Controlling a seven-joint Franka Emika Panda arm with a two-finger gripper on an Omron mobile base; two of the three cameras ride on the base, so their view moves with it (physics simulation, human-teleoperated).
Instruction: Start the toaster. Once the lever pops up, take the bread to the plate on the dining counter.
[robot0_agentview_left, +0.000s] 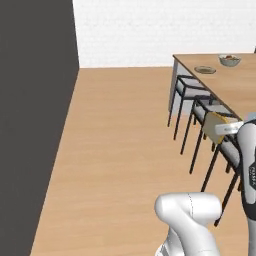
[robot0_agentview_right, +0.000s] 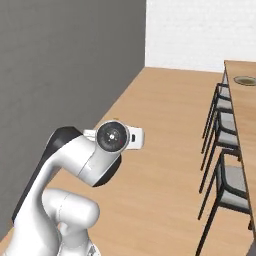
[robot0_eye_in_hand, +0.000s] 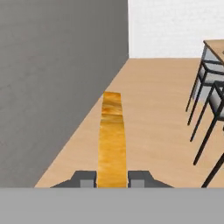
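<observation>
My gripper is shut on the bread, a golden-tan slice seen edge-on that stands up between the two dark fingertips. In the left base view the same bread hangs in my gripper at the right edge, in front of the chairs. The plate lies near the far corner of the light-wood dining counter, well beyond the bread. From the right base view, the plate sits at the right edge on the dining counter. The toaster is out of view.
A row of black-framed chairs lines the near side of the counter. A pale bowl with fruit stands behind the plate. A dark grey wall runs along the left, and open wood floor lies between it and the chairs.
</observation>
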